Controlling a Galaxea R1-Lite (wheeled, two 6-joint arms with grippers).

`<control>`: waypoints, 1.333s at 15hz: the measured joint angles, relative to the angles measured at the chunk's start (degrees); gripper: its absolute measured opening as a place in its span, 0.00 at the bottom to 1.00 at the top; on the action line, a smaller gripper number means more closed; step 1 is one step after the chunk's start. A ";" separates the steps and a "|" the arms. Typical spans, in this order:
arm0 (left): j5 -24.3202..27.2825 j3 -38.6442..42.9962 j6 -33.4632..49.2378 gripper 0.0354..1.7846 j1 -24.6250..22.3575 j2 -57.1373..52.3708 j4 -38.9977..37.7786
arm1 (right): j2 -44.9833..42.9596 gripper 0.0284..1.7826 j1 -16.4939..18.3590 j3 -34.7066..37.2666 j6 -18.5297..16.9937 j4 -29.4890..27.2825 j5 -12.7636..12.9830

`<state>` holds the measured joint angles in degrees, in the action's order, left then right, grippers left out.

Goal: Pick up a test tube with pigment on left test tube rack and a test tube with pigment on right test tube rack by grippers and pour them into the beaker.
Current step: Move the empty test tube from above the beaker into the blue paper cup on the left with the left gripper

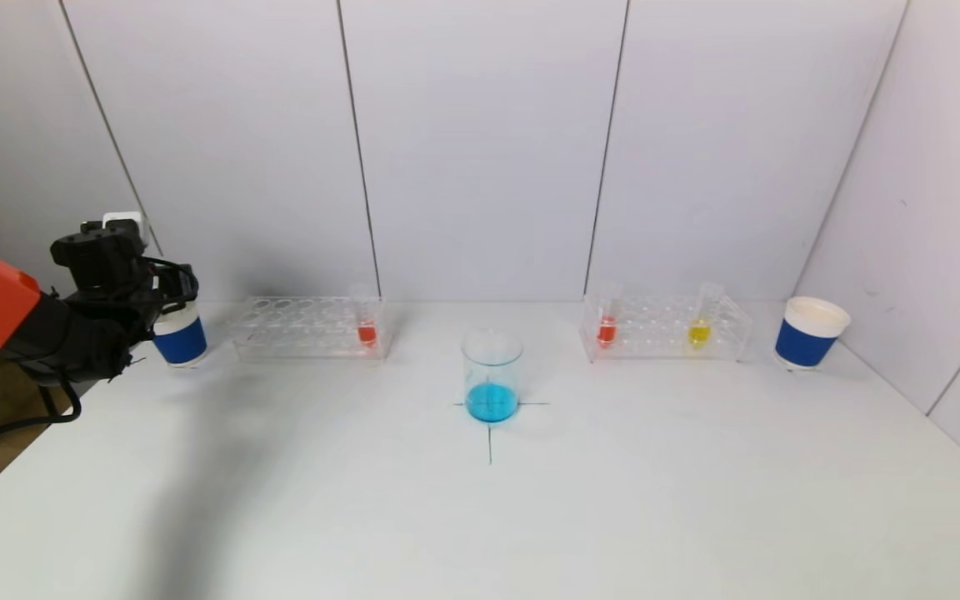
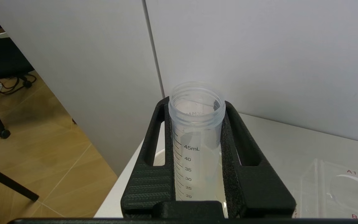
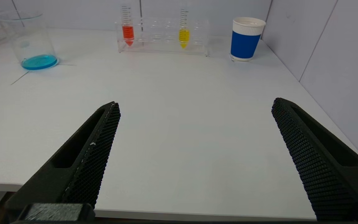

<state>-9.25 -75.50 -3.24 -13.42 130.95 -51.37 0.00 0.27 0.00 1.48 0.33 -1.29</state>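
Tube (image 2: 196,140), clear, graduated and apparently emptied, stands upright clamped between the left gripper's (image 2: 196,161) fingers, over the left cup (image 1: 180,337) at the table's (image 1: 480,517) left edge; judging by that, the step is dropping it there, so I would centre it over the cup's mouth and lower it before letting go. Nearest on the right, the right gripper (image 3: 194,155) hangs spread wide and empty above the table's front edge. Farther off the beaker (image 1: 492,375) holds blue liquid on its cross mark, and beyond it wait the left rack's (image 1: 309,329) red tube (image 1: 367,321) and the right rack's (image 1: 665,327) red (image 1: 607,321) and yellow (image 1: 701,321) tubes.
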 joint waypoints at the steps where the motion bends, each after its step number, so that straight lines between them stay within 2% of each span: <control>1: 0.00 0.00 0.02 0.23 0.00 0.00 0.00 | 0.00 0.99 0.00 0.00 0.00 0.00 0.00; 8: -0.15 -0.02 0.02 0.24 0.00 -0.11 -0.04 | 0.00 0.99 0.00 0.00 -0.02 0.00 0.00; 10: -0.15 0.00 0.02 0.28 0.00 -0.33 0.18 | 0.00 0.99 0.00 0.00 0.00 -0.02 0.00; 13: -0.26 0.04 0.09 0.47 0.00 -0.55 0.09 | 0.00 0.99 0.00 0.00 0.00 0.00 0.00; 17: -0.26 0.33 0.11 0.83 0.00 -0.91 0.18 | 0.00 0.99 0.00 0.00 -0.02 0.00 0.00; 20: -0.09 0.34 0.02 0.97 0.00 -1.88 0.66 | 0.00 0.99 0.00 0.00 0.00 -0.02 0.00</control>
<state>-9.34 -75.15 -3.22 -13.42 129.07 -50.71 0.00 0.27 0.00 1.48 0.30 -1.29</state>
